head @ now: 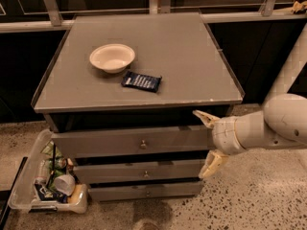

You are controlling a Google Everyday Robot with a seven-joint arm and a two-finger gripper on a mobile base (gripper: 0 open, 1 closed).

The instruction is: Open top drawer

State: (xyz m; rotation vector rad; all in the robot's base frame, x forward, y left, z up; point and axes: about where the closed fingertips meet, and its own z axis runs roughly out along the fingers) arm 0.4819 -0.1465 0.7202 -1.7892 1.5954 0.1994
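Grey cabinet, camera view: you have three drawer fronts, one knob each. The top drawer sits directly under the cabinet top, above the two narrower fronts. One gripper is at the cabinet's front right corner, jaws spread wide, one finger above and one below the top drawer's right end; contact unclear. On the cabinet top are one white bowl and one dark packet. One clear bin sits on the floor left of the cabinet.

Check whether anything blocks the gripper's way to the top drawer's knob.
Nothing visible does. The gripper hangs open at the right end of the top drawer, and the grey front between it and the knob is bare. The bowl and packet lie on the cabinet top, above that path.
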